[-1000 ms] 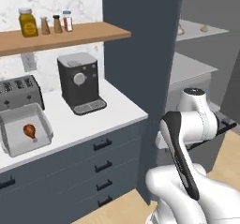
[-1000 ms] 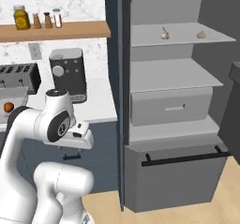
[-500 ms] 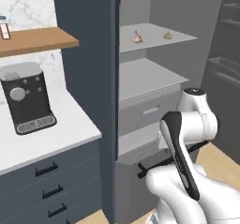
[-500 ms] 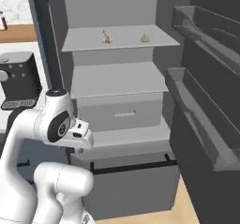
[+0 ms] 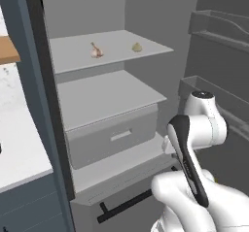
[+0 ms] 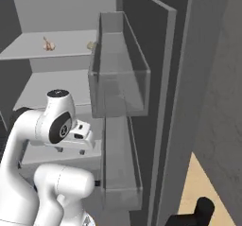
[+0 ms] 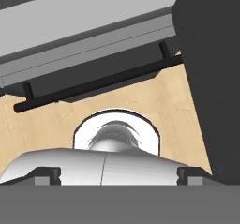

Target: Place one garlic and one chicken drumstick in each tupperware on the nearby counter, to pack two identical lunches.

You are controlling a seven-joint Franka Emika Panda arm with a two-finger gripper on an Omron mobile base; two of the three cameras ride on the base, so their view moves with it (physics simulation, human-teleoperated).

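Note:
Two garlic bulbs lie on the top shelf of an open fridge, one (image 5: 96, 50) to the left and one (image 5: 137, 47) to the right; from the other side they are the left garlic (image 6: 48, 44) and the right garlic (image 6: 90, 45), which is partly behind a door bin. My gripper (image 7: 119, 174) is folded low by the robot's body, well below and in front of that shelf. It points down at the floor, open and with nothing in it. A strip of the white counter (image 5: 19, 148) lies at the far left. The chicken drumstick and the tupperware are out of view.
The fridge door stands open on the right with clear bins (image 6: 118, 78) close to the arm. Under the shelves are a grey drawer (image 5: 114, 136) and a bottom drawer with a black bar handle (image 7: 93, 85). A wooden shelf end (image 5: 7, 49) juts in at the left.
The base has swung right, so the views have left the counter, coffee machine and toaster and now face the open fridge. The arm keeps its folded pose with the jaws open.

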